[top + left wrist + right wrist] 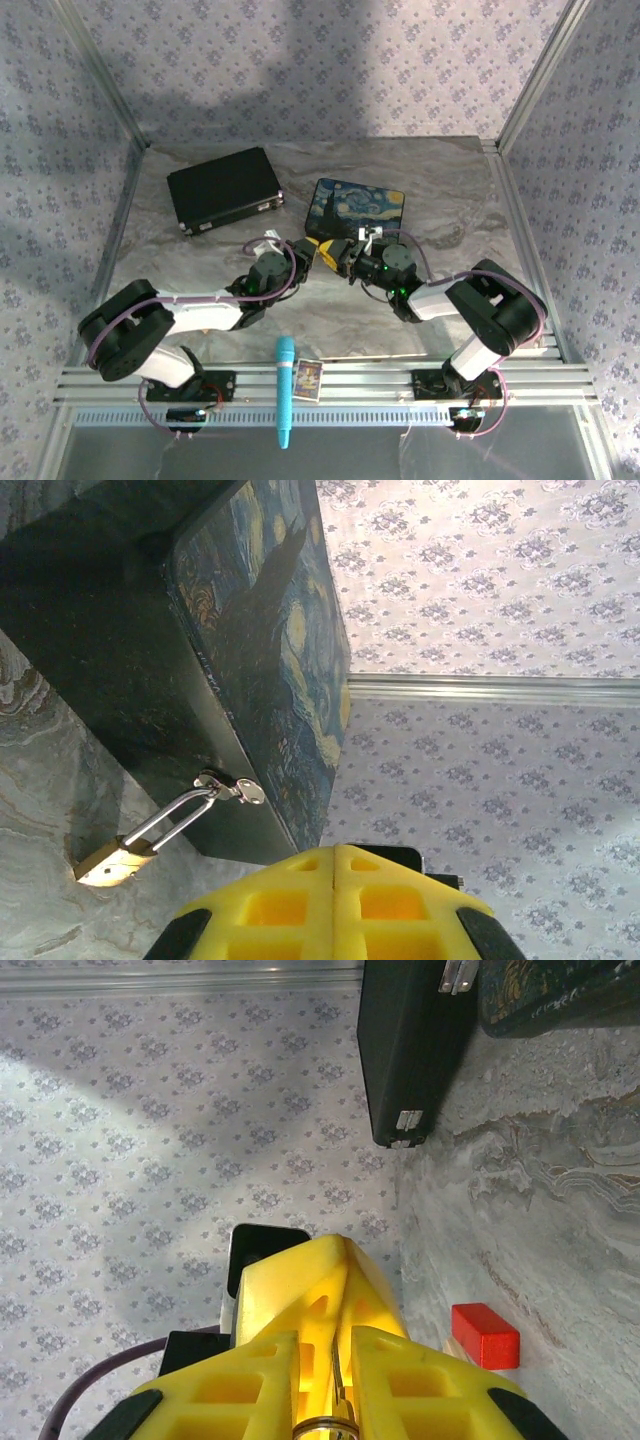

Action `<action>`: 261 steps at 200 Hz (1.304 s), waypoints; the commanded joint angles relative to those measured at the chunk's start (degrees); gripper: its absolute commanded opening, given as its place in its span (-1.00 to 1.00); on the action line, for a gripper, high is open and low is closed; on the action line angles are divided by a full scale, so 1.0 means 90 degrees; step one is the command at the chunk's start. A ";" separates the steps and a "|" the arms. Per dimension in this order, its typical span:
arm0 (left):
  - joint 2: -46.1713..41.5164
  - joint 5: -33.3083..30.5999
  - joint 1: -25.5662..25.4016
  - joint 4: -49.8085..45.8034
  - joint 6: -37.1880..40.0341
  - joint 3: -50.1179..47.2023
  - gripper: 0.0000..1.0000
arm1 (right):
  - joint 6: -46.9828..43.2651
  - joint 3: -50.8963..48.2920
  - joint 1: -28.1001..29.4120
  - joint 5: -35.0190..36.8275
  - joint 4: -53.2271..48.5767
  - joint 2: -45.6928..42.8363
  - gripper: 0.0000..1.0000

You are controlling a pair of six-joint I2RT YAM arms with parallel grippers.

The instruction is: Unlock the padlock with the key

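Left wrist: padlock (105,860) on painted box (270,630) latch, near, up-left of left gripper (335,852), closed on key. Right gripper (343,1250) part open around key (334,1385)

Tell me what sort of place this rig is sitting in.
Most likely a lab test cell rather than a home: patterned walls set in an aluminium frame, a marble-print tabletop, and a slotted rail along the near edge where the arms are bolted.
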 commanded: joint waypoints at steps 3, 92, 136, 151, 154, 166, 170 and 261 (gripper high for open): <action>-0.0019 -0.0183 0.0002 0.0133 -0.0065 -0.0007 -1.00 | 0.0037 0.0014 0.0046 -0.0057 0.0289 0.0081 -0.62; -0.0029 -0.0196 0.0052 0.0058 0.0005 0.0052 -1.00 | 0.0067 -0.0117 0.0046 -0.0089 0.0347 0.0048 -0.51; -0.0061 -0.0249 0.0058 0.0032 0.0010 0.0010 -1.00 | 0.0051 -0.0147 0.0044 -0.0101 0.0365 0.0033 -0.60; -0.0051 -0.0273 0.0065 0.0002 -0.0024 -0.0014 -1.00 | 0.0039 -0.0136 0.0048 -0.0142 0.0342 0.0054 -0.61; -0.0051 -0.0261 0.0076 0.0002 -0.0022 -0.0021 -1.00 | 0.0039 -0.0122 0.0052 -0.0150 0.0348 0.0060 -0.62; -0.0037 -0.0244 0.0108 0.0062 -0.0035 -0.0046 -1.00 | 0.0051 -0.0104 0.0060 -0.0190 0.0420 0.0081 -0.70; -0.0023 -0.0236 0.0110 0.0081 -0.0022 -0.0049 -1.00 | 0.0050 -0.0093 0.0068 -0.0213 0.0414 0.0074 -0.70; 0.0027 -0.0118 0.0111 -0.0051 0.0008 0.0040 -1.00 | 0.0061 -0.0154 0.0004 -0.0178 0.0449 0.0193 -0.97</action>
